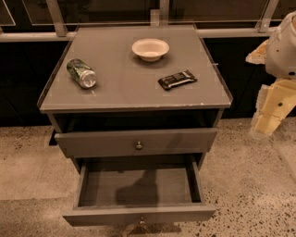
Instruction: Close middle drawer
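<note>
Middle drawer (pixel 138 190) is pulled far out, its grey inside exposed, below one taller drawer (pixel 92 143) that is slightly ajar (two drawers counted). On the grey cabinet top (pixel 125 78) are laid one can (pixel 81 73), one white bowl (pixel 150 48) and one dark snack bar (pixel 177 79). Speckled floor (pixel 259 185) is spread around, with dark glazed panels (pixel 92 11) behind. The gripper (pixel 270 115) is held at the right edge, apart from the cabinet; it is open.
</note>
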You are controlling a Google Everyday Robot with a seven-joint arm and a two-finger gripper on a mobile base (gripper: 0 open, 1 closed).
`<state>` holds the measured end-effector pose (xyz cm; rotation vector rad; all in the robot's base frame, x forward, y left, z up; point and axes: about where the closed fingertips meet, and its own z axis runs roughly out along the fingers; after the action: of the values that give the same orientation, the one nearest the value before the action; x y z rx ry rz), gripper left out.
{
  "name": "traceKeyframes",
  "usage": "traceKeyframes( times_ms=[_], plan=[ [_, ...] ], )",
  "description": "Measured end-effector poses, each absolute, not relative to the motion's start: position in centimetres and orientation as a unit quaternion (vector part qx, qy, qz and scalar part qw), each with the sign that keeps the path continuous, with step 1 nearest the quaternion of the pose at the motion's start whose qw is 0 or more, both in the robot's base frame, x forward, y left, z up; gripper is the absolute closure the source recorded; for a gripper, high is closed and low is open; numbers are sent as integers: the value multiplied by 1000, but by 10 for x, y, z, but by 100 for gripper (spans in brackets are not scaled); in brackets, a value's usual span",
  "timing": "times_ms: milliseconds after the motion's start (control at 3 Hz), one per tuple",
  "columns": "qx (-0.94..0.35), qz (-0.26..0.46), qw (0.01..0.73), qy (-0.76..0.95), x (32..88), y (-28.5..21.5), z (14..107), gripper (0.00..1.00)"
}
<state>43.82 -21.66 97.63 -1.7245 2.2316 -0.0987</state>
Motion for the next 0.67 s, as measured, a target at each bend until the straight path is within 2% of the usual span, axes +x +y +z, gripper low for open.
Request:
traceKeyframes(
  times_ms=[667],
  plan=[
    [-607,-30,177,774,432,-219,972,0]
  ],
)
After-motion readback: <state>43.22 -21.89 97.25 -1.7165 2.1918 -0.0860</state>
